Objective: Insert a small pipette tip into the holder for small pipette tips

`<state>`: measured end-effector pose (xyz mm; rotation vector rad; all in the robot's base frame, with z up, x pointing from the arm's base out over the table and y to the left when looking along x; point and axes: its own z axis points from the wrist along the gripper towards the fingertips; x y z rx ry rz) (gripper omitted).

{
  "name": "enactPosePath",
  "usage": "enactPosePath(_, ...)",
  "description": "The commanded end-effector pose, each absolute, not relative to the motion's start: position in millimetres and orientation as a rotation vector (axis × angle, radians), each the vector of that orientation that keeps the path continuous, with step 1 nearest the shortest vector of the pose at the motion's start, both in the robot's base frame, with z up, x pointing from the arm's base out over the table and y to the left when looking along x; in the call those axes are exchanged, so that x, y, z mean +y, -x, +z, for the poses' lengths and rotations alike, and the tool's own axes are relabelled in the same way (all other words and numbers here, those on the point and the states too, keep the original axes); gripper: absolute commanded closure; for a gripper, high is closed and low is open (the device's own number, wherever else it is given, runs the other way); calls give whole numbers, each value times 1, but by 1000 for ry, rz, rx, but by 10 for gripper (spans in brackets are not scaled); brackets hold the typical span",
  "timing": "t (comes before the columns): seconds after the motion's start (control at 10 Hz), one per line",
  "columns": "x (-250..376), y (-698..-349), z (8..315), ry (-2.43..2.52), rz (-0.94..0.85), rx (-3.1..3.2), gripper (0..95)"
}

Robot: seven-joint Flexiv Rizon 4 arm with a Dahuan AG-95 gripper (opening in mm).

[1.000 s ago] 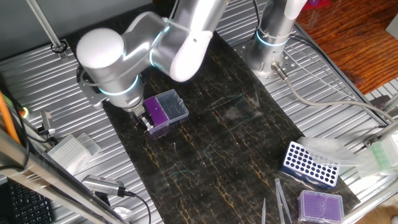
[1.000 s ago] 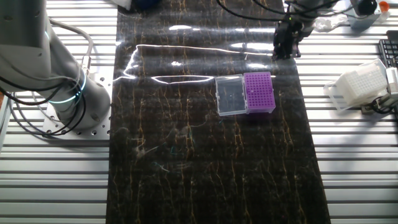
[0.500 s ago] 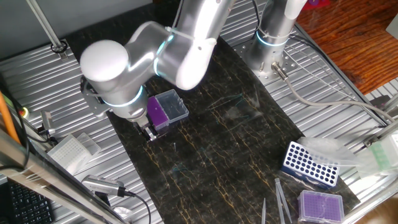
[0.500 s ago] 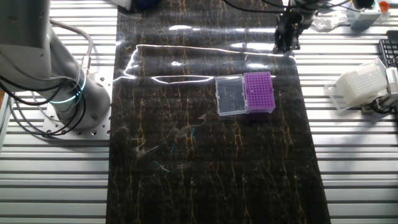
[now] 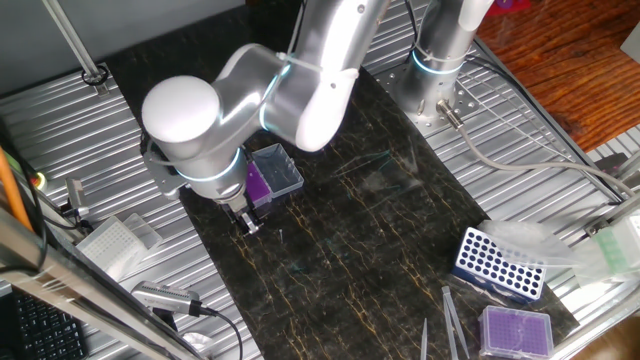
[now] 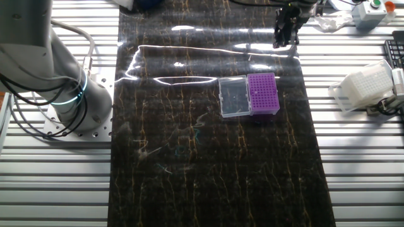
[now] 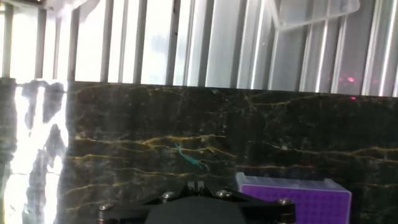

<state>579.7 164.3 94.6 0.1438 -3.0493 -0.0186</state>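
The tool [image 6: 285, 34] hangs near the desk's [image 6: 208, 183] edge, just beside the holder for small pipette tips [image 6: 262, 93], whose clear lid [image 6: 233, 97] lies folded open, baring the purple grid. Whether the tool grips a tip cannot be told.

Over the last second, big round arm joint [image 5: 185, 125] slides a little to the right in one fixed view, now covering more of the purple-topped holder [image 5: 265, 180]. Gripper [image 5: 246, 222] sits lower in that view than before, past the near end of the box instead of beside its purple grid. In the other fixed view, gripper [image 6: 284, 28] moves a bit up and to the left along the far edge of the dark mat [image 6: 208, 157]. A touch farther from the holder [image 6: 249, 94] than before.
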Motion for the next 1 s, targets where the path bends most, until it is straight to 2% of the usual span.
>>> enactPosePath(0.1,165,-580,94,-156,-21,-3046,950)
enactPosePath(1.0,165,-580,94,-252,8,-3043,950)
